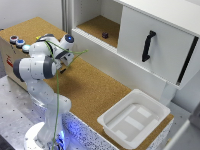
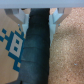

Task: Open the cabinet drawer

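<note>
Arm low over cork counter, cabinet drawer not yet reached.

Near: gripper [image 1: 68, 59] apart from cabinet [image 1: 155, 30]; fingers [image 2: 22, 19] part open, empty, in wrist view only, straddling dark strip [image 2: 34, 50]. Mid: white tray [image 1: 134, 118]. Far, exterior view's right: front panel, black handle [image 1: 148, 46] untouched, likely next target.

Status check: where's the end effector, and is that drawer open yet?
End effector over the cork counter, state unclear. Cabinet handle untouched. White tray sits apart.
</note>
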`<state>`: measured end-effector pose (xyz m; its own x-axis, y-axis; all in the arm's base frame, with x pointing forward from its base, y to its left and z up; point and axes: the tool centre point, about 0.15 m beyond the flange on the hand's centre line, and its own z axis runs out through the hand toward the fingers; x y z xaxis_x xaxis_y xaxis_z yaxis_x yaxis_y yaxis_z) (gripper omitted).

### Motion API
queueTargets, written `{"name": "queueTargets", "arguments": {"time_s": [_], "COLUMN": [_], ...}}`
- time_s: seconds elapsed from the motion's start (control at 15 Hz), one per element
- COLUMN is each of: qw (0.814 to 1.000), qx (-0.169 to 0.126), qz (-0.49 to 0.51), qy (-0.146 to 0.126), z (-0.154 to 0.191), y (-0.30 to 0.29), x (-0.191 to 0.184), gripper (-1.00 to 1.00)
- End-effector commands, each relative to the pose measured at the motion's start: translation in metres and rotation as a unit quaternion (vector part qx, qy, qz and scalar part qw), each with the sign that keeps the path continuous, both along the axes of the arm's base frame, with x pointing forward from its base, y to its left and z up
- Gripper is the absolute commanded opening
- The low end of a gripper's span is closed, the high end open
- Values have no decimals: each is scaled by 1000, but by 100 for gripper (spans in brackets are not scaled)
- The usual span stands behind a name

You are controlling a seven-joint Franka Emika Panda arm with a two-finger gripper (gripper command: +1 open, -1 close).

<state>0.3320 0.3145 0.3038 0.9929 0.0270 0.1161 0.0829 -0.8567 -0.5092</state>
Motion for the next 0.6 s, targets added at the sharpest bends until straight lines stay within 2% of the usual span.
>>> {"name": "queueTargets", "arguments": {"time_s": [0.0,0.53], "qw": [999,999], "qx": [36,36], "qz": [15,15], "qy": [-1,-2], "z": [-16,-18], "y": [-36,-61], "x": [7,11], "gripper": [-100,-100]}}
